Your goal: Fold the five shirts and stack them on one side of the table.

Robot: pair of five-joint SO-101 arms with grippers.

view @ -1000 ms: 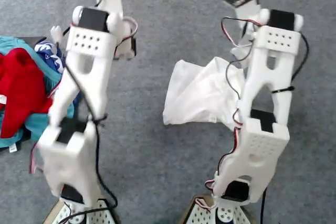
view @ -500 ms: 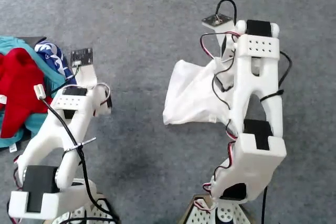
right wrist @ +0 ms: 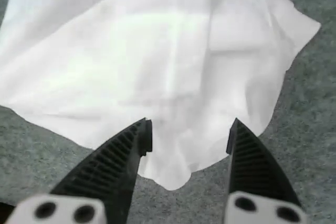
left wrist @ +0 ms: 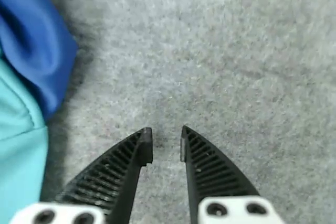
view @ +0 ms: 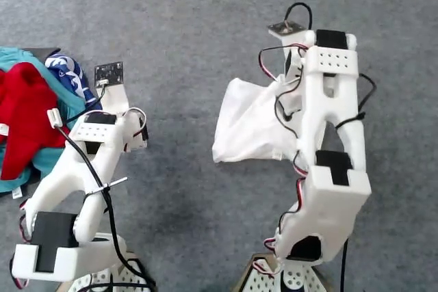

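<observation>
A crumpled white shirt (view: 250, 124) lies centre right in the high view, on the grey surface (view: 185, 39). The right end effector (right wrist: 189, 136) hangs over its edge, jaws spread wide, gripping nothing. At the left edge a red shirt (view: 24, 111), a teal shirt (view: 42, 163) and a blue shirt (view: 68, 73) lie heaped. Near the blue shirt, the left end effector (left wrist: 166, 142) is over bare surface, jaws slightly parted, empty.

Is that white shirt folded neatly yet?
No. The white shirt lies rumpled on the grey table, with uneven edges and creases, not in a tidy rectangle.
</observation>
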